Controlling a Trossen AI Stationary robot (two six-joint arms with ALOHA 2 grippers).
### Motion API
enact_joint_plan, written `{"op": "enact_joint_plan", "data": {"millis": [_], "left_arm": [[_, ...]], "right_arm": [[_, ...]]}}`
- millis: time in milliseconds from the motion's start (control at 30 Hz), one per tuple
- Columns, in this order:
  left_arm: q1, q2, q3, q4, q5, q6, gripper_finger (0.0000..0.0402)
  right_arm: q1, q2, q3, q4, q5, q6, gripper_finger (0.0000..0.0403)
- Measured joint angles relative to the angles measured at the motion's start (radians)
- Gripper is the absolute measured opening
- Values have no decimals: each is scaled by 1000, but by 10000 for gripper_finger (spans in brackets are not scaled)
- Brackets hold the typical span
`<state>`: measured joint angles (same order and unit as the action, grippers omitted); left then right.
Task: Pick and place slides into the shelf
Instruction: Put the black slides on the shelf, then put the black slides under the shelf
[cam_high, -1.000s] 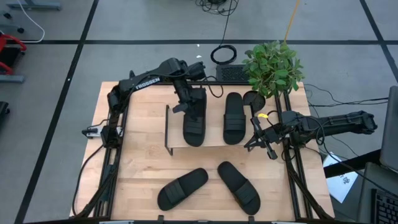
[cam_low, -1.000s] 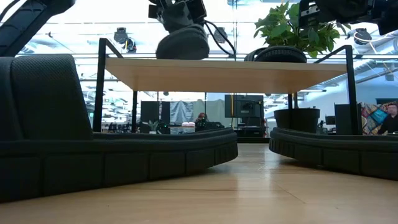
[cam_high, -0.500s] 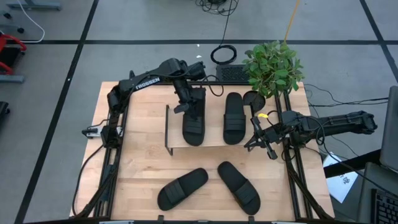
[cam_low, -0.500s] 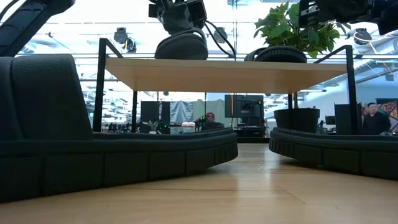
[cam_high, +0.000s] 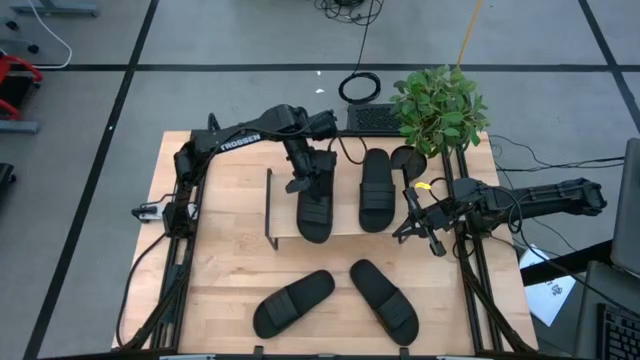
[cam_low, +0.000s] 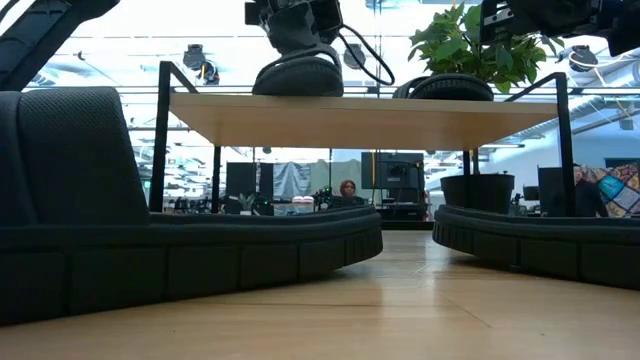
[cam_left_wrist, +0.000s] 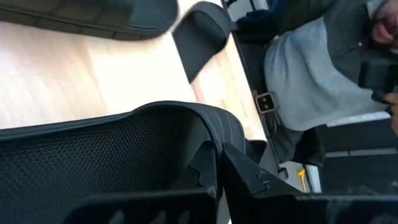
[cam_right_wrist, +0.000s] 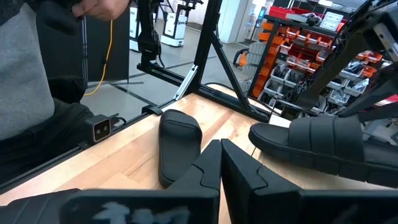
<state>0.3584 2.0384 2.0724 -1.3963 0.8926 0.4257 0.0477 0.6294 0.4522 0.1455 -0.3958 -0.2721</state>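
Two black slides lie on the shelf's light top board (cam_high: 346, 205): the left one (cam_high: 315, 222) and the right one (cam_high: 375, 190). My left gripper (cam_high: 301, 180) is shut at the left slide's strap, reaching in from the far left. Seen from table height, that slide (cam_low: 297, 76) rests with its sole on the board (cam_low: 370, 120). Two more slides (cam_high: 293, 303) (cam_high: 384, 298) lie on the table near its front edge. My right gripper (cam_high: 414, 226) waits shut at the shelf's right side, holding nothing. My left gripper is shut on the left slide at the far edge of its wide strap (cam_left_wrist: 208, 130), near the slide's middle. The fingers slant down from the far left. Their own tips hide how much of the strap lies between them. The slide's sole lies on the shelf's top board.
A potted plant (cam_high: 438, 105) stands at the far right corner beside the shelf. Black frame rails run along the table's left (cam_high: 180, 260) and right (cam_high: 478, 290) sides. A person in grey (cam_left_wrist: 311, 68) is beyond the table. Bare tabletop lies left of the shelf.
My left gripper has moved toward the table's near edge and slightly right, rolling a little. The left slide has slid with it along the shelf's top board toward the near edge, staying flat on the board.
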Motion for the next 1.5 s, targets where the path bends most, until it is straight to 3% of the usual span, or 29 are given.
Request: {"op": "enact_joint_plan", "data": {"millis": [300,633,1267,1500], "left_arm": [[9,0,-47,71,-63,-140,3],[8,-2,-60,113,-112,-162,14],[-7,-18,-62,113,-192,-143,262],[-18,-79,-62,111,-191,-111,315]], "right_arm": [[0,0,0,0,0,21,0],[0,0,0,0,-1,21,0],[0,0,0,4,0,24,0],[0,0,0,9,1,24,0]]}}
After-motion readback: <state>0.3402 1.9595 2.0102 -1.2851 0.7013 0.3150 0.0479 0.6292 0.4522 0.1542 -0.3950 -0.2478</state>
